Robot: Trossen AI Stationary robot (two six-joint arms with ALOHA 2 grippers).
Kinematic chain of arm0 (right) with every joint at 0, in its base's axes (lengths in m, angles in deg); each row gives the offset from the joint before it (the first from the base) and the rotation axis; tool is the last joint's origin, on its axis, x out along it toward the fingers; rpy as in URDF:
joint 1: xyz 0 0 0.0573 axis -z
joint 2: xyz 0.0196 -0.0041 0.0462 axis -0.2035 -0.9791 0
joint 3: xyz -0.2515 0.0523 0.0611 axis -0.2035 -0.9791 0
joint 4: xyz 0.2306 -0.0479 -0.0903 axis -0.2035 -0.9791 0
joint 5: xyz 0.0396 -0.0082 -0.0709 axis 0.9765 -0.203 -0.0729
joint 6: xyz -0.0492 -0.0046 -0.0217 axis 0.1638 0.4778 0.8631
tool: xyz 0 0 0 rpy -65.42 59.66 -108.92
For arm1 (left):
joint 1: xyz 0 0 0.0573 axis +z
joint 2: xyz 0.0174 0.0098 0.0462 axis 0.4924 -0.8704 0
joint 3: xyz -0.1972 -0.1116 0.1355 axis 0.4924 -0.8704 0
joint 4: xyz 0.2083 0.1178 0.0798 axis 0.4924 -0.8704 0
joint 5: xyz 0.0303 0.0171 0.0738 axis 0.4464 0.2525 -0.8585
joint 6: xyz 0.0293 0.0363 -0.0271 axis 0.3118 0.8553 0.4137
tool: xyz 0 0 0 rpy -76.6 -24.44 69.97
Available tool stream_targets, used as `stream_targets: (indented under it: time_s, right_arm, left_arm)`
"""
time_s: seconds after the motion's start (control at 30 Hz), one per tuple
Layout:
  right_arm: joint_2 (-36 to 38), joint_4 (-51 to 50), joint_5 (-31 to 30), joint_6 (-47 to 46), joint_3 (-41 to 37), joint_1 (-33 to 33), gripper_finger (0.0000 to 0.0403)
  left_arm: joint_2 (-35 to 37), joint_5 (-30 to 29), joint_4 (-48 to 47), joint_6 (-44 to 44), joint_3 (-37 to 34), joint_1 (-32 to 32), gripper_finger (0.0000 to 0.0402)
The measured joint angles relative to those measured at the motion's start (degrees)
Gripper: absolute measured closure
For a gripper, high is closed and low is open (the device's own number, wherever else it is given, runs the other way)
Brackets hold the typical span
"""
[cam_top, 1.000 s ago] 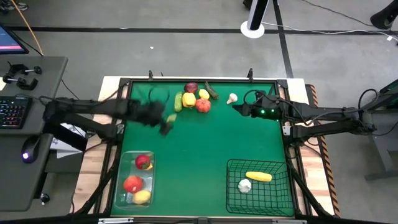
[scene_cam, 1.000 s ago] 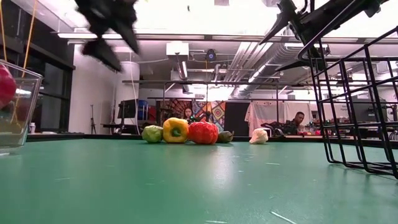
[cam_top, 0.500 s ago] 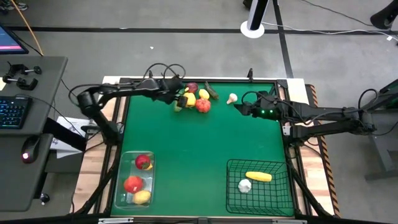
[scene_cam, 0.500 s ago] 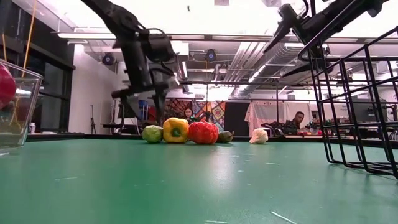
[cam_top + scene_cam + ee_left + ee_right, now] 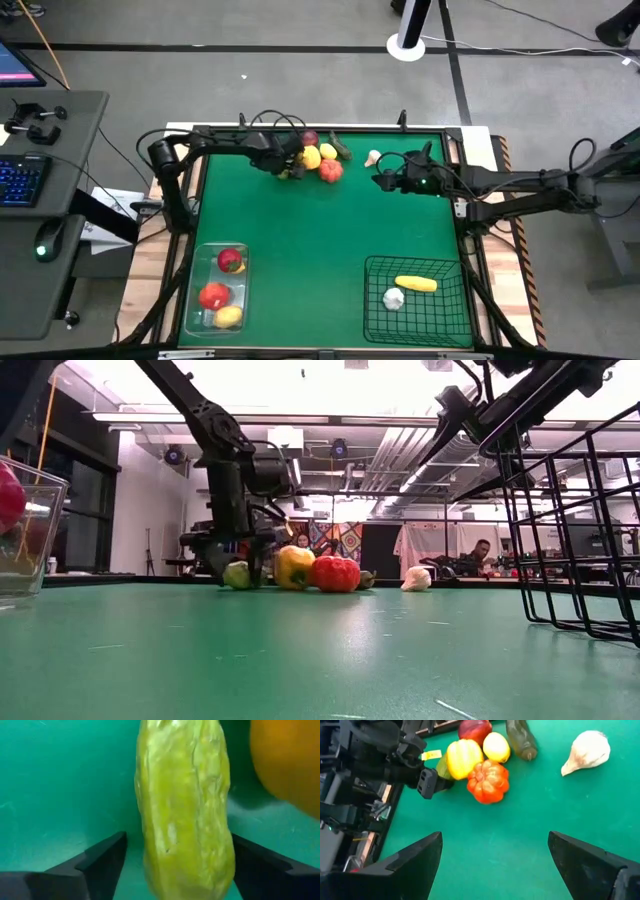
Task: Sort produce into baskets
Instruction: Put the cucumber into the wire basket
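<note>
While lying flat | yellow-green vegetable [image 5: 184, 815] lengthwise between left gripper [image 5: 175, 865] jaws

The left gripper [image 5: 287, 166] sits at the produce cluster [image 5: 318, 160], the right gripper [image 5: 383, 179] near the garlic [image 5: 373, 157].

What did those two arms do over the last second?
The left tool swung across to the produce pile and came down around the yellow-green vegetable, fingers open on either side. The right tool barely shifted near the garlic. Both baskets' contents stayed put.
</note>
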Motion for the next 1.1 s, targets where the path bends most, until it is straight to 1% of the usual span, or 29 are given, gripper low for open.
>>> stream_targets:
  time_s: [0.07,0.13,0.2,0.23,0.37,0.47,0.6,0.67,0.73,0.8,0.9,1.0,1.1]
  right_arm:
    - [-0.11,0.00,0.09,0.15,0.00,-0.36,0.0048]
    - [-0.03,0.02,-0.26,0.18,0.00,-0.80,0.0048]
    - [0.26,0.04,-0.32,0.24,0.00,-1.22,0.0048]
    - [0.43,0.10,-0.32,0.27,0.00,-1.45,0.0048]
    - [2.18,0.20,-0.14,0.74,0.00,-2.66,0.0048]
    - [5.12,1.07,1.12,2.06,0.00,-4.08,0.0048]
    - [10.51,2.23,1.10,2.97,0.00,-7.17,0.0048]
    - [13.14,2.55,-0.26,3.44,0.00,-8.84,0.0048]
    - [15.02,3.19,-1.98,4.48,0.01,-10.42,0.0048]
    - [16.08,4.43,-3.58,6.16,0.02,-11.79,0.0048]
    - [16.35,8.14,-4.83,8.99,0.02,-12.94,0.0048]
    - [16.03,12.02,-4.85,10.91,0.02,-13.11,0.0048]
    - [15.79,14.16,-5.35,11.98,0.02,-13.02,0.0048]
  left_arm:
    - [0.10,-0.06,0.04,0.16,0.00,-0.32,0.0134]
    - [0.59,-1.14,-0.02,0.86,-0.01,-0.69,0.0188]
    - [1.99,-2.18,-0.28,1.65,-0.04,-1.05,0.0251]
    - [2.84,-2.62,-0.24,2.47,-0.04,-1.21,0.0265]
    - [8.02,-2.99,-0.66,7.70,-0.04,-2.60,0.0265]
    - [13.80,-3.00,-2.34,13.53,-0.04,-6.05,0.0265]
    - [21.25,-3.09,-2.94,22.50,-0.04,-14.65,0.0265]
    - [24.04,-2.94,-1.43,25.35,-0.04,-19.90,0.0265]
    - [25.18,-2.93,1.47,27.75,-0.04,-24.86,0.0265]
    - [25.17,-3.64,5.69,28.44,-0.04,-28.97,0.0265]
    - [22.78,-3.76,15.00,28.35,-0.02,-32.42,0.0265]
    - [18.15,-2.05,22.58,29.59,0.69,-33.96,0.0265]
    - [12.41,-0.69,26.07,32.10,4.92,-35.10,0.0265]
